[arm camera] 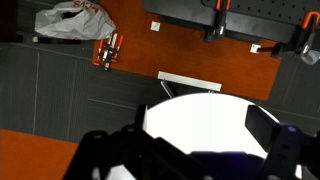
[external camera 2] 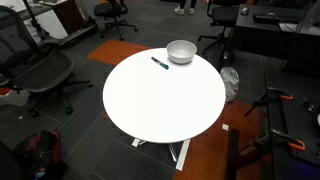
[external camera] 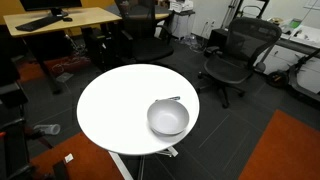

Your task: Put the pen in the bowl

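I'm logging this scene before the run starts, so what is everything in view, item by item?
Round white table: one, white, centre of both exterior views.
Plain matte bowl: one, white, near the table's edge.
Thin dark pen: one, dark, on the table beside the bowl.
Black office chairs: several, black, around the table.
Light wooden desk: one, light brown, background.
White plastic bag: one, white with red, on the floor.
Robot gripper: one, dark, open, over the table's edge in the wrist view.

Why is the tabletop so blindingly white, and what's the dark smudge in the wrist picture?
In both exterior views the tabletop is overexposed, textureless; in the wrist view the smudge is the gripper, close, dark and out of focus.
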